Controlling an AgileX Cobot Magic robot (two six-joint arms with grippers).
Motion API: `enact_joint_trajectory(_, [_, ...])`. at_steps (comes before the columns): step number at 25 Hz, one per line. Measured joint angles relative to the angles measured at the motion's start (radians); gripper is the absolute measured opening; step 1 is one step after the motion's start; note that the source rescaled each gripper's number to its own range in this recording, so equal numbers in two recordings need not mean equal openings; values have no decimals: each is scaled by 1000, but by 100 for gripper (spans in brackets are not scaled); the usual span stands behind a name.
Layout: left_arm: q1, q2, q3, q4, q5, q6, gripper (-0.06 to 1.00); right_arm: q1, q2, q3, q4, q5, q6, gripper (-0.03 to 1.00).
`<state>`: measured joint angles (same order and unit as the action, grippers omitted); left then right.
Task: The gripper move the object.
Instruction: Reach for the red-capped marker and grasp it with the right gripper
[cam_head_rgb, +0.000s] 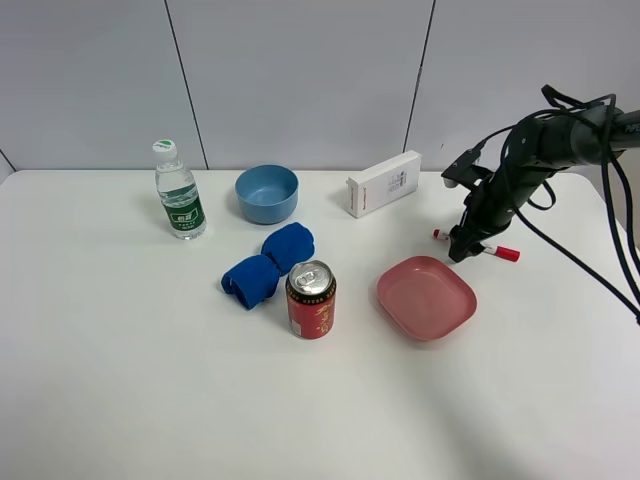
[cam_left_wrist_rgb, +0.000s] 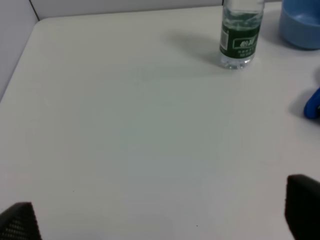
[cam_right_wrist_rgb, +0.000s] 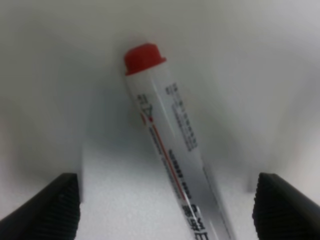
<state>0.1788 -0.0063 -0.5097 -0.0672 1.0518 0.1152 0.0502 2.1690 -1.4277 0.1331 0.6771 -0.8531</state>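
— Marker pen (cam_head_rgb: 503, 253) first: where is it, seen from high up?

— Flat on the white table (cam_head_rgb: 150, 380), toward the far right, just behind the pink plate (cam_head_rgb: 400, 310) and to the right of the white box (cam_head_rgb: 384, 184). Its red cap points right and its red tail tip left. The right gripper (cam_head_rgb: 465, 250) is down over its middle and hides the barrel there.

— What about the room and the surface?

— A plain pale grey wall (cam_head_rgb: 300, 70) of panels with dark seams stands behind the table. Also on the table are a water bottle (cam_head_rgb: 179, 203), a blue bowl (cam_head_rgb: 267, 193), a blue cloth (cam_head_rgb: 268, 265) rolled into two lumps, and a red can (cam_head_rgb: 311, 300) just beside the cloth.

— And the left wrist view?

— Mostly bare table (cam_left_wrist_rgb: 125, 125), with the water bottle (cam_left_wrist_rgb: 241, 37), part of the blue bowl (cam_left_wrist_rgb: 301, 22) and a sliver of the blue cloth (cam_left_wrist_rgb: 313, 104) at the edges. A strip of wall (cam_left_wrist_rgb: 15, 30) shows past the corner. The left gripper (cam_left_wrist_rgb: 160, 217) has its fingers spread wide, with nothing between them.

— The right wrist view?

— It is close and blurred. The marker pen (cam_right_wrist_rgb: 170, 135) lies slantwise on the table between the fingers of the right gripper (cam_right_wrist_rgb: 172, 205). They are parted, one on each side, and neither touches it.
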Motion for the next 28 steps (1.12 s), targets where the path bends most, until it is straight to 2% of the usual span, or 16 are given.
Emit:
enact_joint_trajectory(10, [0, 0, 0, 0, 0, 0, 100, 0, 0, 0, 83, 50, 12, 65])
enact_joint_trajectory(17, [0, 0, 0, 0, 0, 0, 100, 0, 0, 0, 71, 26, 12, 63])
enact_joint_trajectory(20, [0, 0, 0, 0, 0, 0, 100, 0, 0, 0, 47, -4, 12, 52])
enact_joint_trajectory(27, [0, 0, 0, 0, 0, 0, 100, 0, 0, 0, 34, 6, 12, 0])
enact_joint_trajectory(28, [0, 0, 0, 0, 0, 0, 100, 0, 0, 0, 34, 10, 17, 0])
